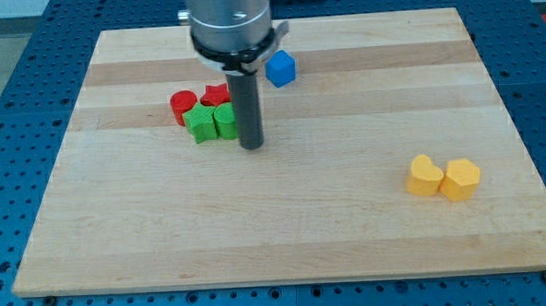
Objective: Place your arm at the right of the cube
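Note:
A blue cube [280,69] sits on the wooden board [350,223] near the view's top, right of centre-left. My tip [251,146] rests on the board below and slightly left of the cube, clearly apart from it. The tip stands just right of a green block [224,120], which sits beside a green star-shaped block [199,123]. A red cylinder [184,104] and a red star-shaped block [216,94] lie just above the green ones. The rod hides part of the red star-shaped block's right side.
Two yellow blocks sit together at the view's lower right: a heart-like one [424,176] and a hexagonal one [461,179]. The board lies on a blue perforated table [11,81].

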`<state>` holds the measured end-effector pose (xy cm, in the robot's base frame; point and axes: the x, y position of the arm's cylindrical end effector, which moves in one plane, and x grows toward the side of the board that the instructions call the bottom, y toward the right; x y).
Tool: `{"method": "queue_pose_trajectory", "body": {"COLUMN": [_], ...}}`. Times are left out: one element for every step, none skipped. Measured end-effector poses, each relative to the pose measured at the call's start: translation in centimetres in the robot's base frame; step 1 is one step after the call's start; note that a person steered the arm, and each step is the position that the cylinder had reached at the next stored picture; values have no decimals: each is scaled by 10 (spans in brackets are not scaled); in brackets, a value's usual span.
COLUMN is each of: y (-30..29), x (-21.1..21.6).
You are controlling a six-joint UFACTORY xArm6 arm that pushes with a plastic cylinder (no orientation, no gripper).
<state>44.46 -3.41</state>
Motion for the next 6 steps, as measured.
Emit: {"method": "queue_pose_trajectory", "body": {"y": [46,81,110,120,120,120], "x": [-5,-29,-61,-97,-133,-168]}}
